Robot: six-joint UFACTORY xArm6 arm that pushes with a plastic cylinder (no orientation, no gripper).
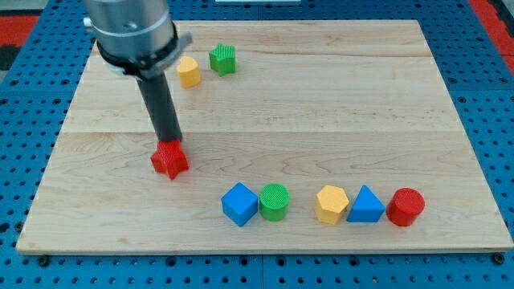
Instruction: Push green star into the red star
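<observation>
The green star (223,59) lies near the view's top, left of centre, with a yellow block (189,71) just to its left. The red star (169,159) lies lower down at the view's left-centre. My tip (170,142) stands at the red star's upper edge, touching or nearly touching it, well below and left of the green star.
Along the view's bottom runs a row: a blue cube (239,204), a green cylinder (274,201), a yellow hexagonal block (332,203), a blue triangle (366,205) and a red cylinder (405,206). The wooden board (337,96) lies on a blue perforated table.
</observation>
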